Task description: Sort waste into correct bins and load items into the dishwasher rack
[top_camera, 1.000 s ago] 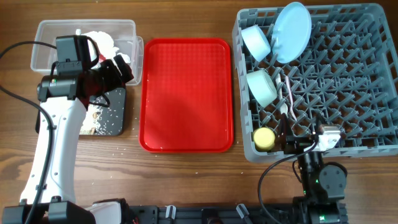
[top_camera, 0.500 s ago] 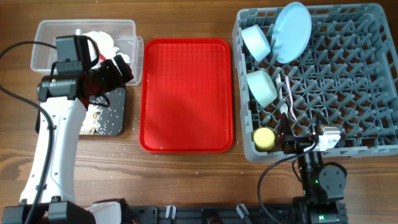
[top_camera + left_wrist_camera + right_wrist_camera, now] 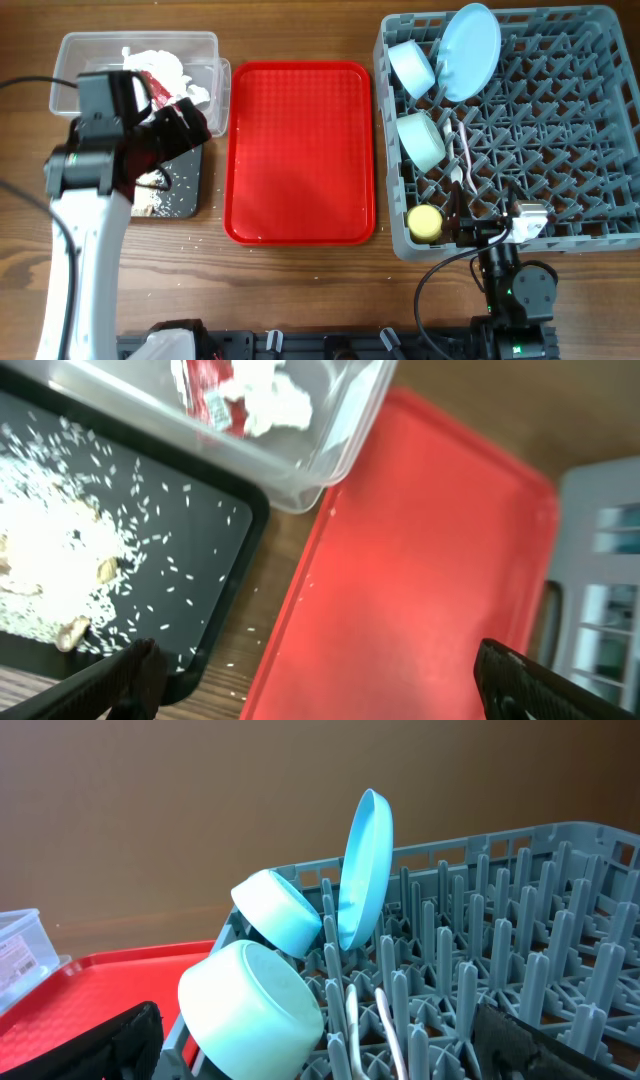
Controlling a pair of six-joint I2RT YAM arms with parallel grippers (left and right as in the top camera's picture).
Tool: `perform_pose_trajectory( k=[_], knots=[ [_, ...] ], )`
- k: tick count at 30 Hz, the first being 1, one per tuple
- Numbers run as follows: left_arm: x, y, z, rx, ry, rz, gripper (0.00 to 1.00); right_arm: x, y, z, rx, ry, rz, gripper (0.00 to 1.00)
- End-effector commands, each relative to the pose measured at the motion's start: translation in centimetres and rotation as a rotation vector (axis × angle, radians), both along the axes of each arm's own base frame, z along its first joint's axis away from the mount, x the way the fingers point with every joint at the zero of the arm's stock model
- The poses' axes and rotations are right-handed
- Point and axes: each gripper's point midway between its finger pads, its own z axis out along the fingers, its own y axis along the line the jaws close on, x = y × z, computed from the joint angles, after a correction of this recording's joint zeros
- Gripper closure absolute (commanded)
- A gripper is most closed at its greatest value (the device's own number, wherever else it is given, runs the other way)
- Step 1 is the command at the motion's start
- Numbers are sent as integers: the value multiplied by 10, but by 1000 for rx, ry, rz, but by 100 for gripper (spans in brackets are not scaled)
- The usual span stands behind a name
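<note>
The clear tub (image 3: 200, 40) holds white napkins (image 3: 155, 62) and a red wrapper (image 3: 152, 86). The black tray (image 3: 187, 165) in front of it holds rice and brown scraps (image 3: 150, 198). My left gripper (image 3: 187, 120) is open and empty above the seam between tub and black tray. In its wrist view (image 3: 320, 695) I see the tub (image 3: 335, 430), napkins (image 3: 268, 390), wrapper (image 3: 205, 385) and rice (image 3: 50, 550). The grey rack (image 3: 392, 200) holds the plate (image 3: 470, 50), two bowls (image 3: 411, 65) (image 3: 421, 140), the yellow cup (image 3: 426, 222) and the white fork and spoon (image 3: 462, 150). My right gripper (image 3: 480, 226) is open at the rack's front edge.
The flat red tray (image 3: 300, 150) lies between the bins and the rack, with nothing on it. A few rice grains lie on the wood by the black tray. The right wrist view shows the plate (image 3: 362, 870) upright, both bowls (image 3: 250, 1005) and rack pegs (image 3: 520, 920).
My left arm has risen and shifted slightly left and toward the front, gripper still open. The right arm and the rack's items have not moved.
</note>
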Motion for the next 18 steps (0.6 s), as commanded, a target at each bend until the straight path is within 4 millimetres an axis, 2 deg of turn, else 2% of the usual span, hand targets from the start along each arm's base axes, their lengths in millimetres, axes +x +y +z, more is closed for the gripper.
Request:
perform_pose_trajectory(
  k=[1, 4, 5, 6, 12, 18],
  knots=[
    [-18, -1, 38, 26, -210, -2, 0, 0, 2, -1, 5, -5, 13, 0],
    [-22, -9, 58, 7, -458, -39, 0, 0, 2, -1, 5, -5, 13, 0],
    [-38, -12, 59, 18, -687, -51, 0, 0, 2, -1, 5, -5, 13, 0],
    [-46, -11, 52, 28, -750, -45, 0, 0, 2, -1, 5, -5, 13, 0],
    [-72, -12, 19, 45, -927, -40, 0, 0, 2, -1, 5, -5, 13, 0],
    [-82, -7, -2, 64, -1006, -12, 0, 0, 2, -1, 5, -5, 13, 0]
  ],
)
